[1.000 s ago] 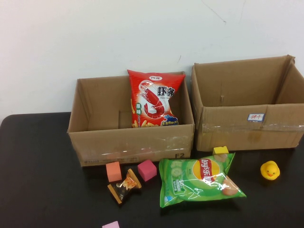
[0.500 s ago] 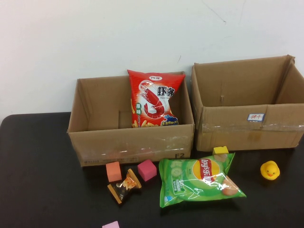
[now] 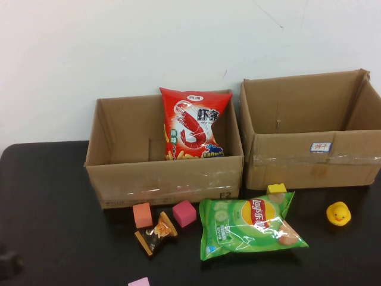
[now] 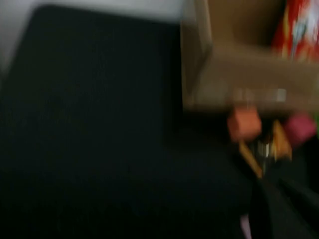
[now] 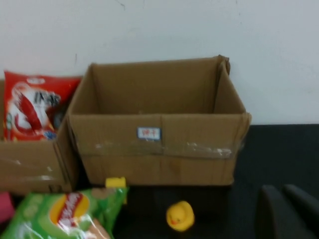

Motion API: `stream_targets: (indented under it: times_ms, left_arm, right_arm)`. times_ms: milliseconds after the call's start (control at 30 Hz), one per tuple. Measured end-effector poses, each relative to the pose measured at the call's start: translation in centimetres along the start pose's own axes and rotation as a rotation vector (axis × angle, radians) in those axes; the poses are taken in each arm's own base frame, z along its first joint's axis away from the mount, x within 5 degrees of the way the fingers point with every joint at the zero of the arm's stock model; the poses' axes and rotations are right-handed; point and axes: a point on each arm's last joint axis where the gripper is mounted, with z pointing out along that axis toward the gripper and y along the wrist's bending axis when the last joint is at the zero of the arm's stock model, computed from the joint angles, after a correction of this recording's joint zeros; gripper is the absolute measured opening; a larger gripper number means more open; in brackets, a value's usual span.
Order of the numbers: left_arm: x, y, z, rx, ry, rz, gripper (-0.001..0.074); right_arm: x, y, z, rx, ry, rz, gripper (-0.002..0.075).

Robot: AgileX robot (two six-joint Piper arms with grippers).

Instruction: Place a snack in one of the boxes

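Note:
A red shrimp-chip bag [image 3: 193,125] stands inside the left cardboard box [image 3: 164,179]. The right box [image 3: 315,158] looks empty. A green Lay's chip bag [image 3: 250,226] lies flat on the black table in front of the boxes. A small orange-wrapped snack [image 3: 156,231] lies left of it. My left gripper [image 3: 8,264] is just in view at the table's front left corner, and in the left wrist view [image 4: 269,199] it is a dark blur short of the wrapped snack [image 4: 264,147]. My right gripper [image 5: 282,191] is shut and empty, high over the table, right of the duck [image 5: 180,215].
An orange cube [image 3: 142,214] and a pink cube [image 3: 184,213] sit by the left box's front. A yellow cube [image 3: 276,189] is behind the green bag. A yellow rubber duck [image 3: 338,213] is at the right. A pale pink block [image 3: 139,282] lies at the front edge.
A dark part of my left arm has come into the high view at the bottom left corner. The objects have not moved.

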Motion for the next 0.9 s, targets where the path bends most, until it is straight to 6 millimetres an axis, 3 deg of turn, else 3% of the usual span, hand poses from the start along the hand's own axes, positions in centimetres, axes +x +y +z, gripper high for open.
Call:
stream_targets:
  times_ms: [267,500,700,800,900]
  left_arm:
    - [0.3,-1.7,6.9,0.182,0.321,0.092,-0.0001]
    - [-1.7,-4.6,13.6,0.378,0.345,0.257,-0.0001]
    - [-0.5,-8.3,18.3,0.417,0.416,0.508,0.0013]
    - [0.9,-10.1,19.8,0.404,0.409,0.658,0.0113]
    - [2.5,-11.3,21.4,0.38,0.385,0.764,0.0312]
  right_arm:
    - [1.0,-0.3,2.2,0.002,0.211,-0.131,-0.0001]
    - [0.8,-0.2,3.3,-0.015,0.218,-0.125,-0.0001]
    - [2.3,-0.3,3.9,-0.018,0.223,-0.104,-0.0001]
    - [3.0,-0.3,4.3,-0.013,0.204,-0.095,-0.0001]
    - [3.2,-0.4,4.5,-0.008,0.184,-0.092,-0.0001]
